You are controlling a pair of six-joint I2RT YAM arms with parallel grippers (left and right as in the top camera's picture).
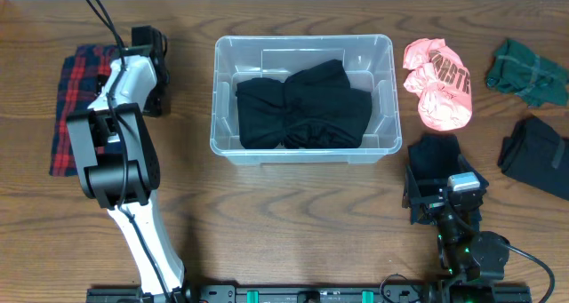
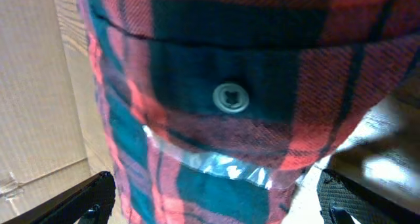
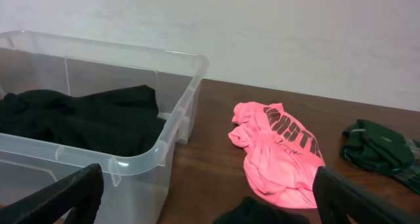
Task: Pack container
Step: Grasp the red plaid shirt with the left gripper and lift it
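Pickup step: your left gripper [image 2: 216, 204] hangs open over the plaid shirt [image 1: 73, 99], right gripper [image 3: 210, 201] open too; close, lift, carry into container [image 1: 302, 40].

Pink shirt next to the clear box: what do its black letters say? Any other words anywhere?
"RST": middle of the dark print on the crumpled pink shirt; folds hide the rest.
Round metal button on the red-and-teal plaid cloth: marking too blurred to read.
Nothing else readable.

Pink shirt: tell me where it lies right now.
In the overhead view the pink shirt lies crumpled on the table on the robot's right side, between the container and the green garment.
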